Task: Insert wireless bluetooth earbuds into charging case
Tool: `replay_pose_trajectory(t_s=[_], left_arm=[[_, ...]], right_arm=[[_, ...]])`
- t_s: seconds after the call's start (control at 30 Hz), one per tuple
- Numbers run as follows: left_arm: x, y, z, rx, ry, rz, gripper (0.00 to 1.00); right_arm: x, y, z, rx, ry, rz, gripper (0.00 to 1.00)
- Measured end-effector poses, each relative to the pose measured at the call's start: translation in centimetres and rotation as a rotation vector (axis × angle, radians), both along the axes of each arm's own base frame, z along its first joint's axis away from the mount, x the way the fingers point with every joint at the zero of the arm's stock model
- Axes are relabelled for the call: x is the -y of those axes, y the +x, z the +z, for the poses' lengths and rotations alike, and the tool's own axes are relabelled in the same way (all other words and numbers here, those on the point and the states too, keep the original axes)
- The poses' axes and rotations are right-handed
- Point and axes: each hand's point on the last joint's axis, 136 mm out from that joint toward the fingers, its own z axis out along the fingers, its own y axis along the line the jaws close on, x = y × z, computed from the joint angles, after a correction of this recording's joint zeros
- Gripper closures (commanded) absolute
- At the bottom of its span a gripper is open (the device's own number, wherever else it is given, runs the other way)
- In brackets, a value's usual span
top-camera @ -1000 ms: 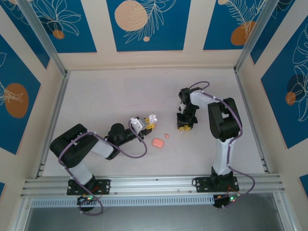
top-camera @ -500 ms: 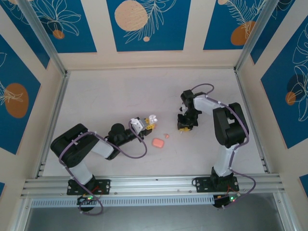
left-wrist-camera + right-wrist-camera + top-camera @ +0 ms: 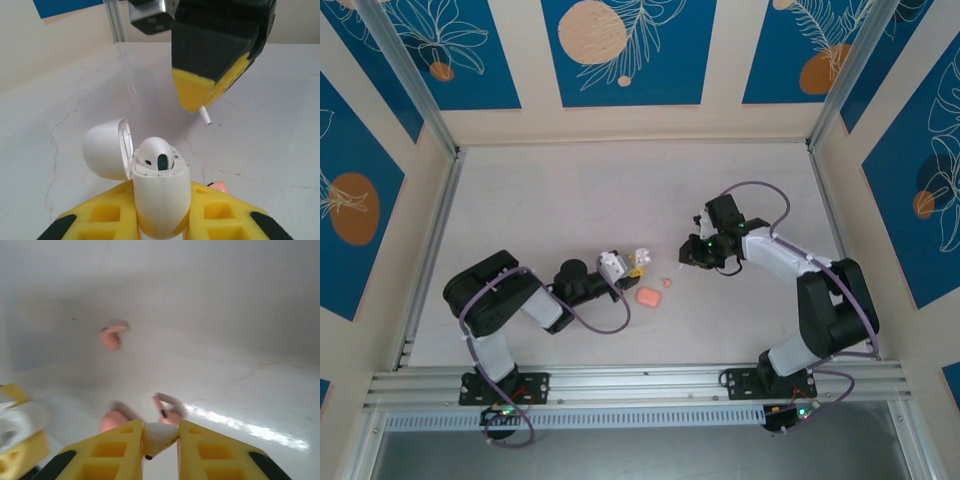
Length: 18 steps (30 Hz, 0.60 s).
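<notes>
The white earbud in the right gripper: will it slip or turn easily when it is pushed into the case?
Likely slippery: the white earbud looks smooth and rounded, pinched at the very tips of the right gripper. It may pivot, since its thin stem sticks out free.

White case point(image 3: 161, 200) – lid open, 1 earbud point(image 3: 155, 156) seated – 2nd earbud point(image 3: 159, 435) pinched in R jaws.

White counter point(image 3: 570, 200), somewhat glossy, faint hairline cracks across it, metal rails along its edges. A pink box point(image 3: 648, 297) lies flat near the middle, toward the near side. A pink nub point(image 3: 667, 283) lies just beside it on the far right – close, not touching. In the right wrist view, blurred pink bits sit on the surface – shapes unclear.
</notes>
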Motion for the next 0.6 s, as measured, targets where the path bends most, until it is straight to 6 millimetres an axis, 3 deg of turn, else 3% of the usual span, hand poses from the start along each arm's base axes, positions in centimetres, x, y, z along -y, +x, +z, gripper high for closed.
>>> replay_pose_trajectory(t_s=[0.3,0.6], left_arm=[[0.5,0.0,-0.1,0.01,0.005,-0.018,0.8],[0.8,-0.1,0.2,0.026,0.003,-0.031,0.8]], right_arm=[[-3.2,-0.6,5.0,0.191,0.119,0.058,0.78],[-5.1,-1.0,4.7,0.2,0.13,0.093,0.78]])
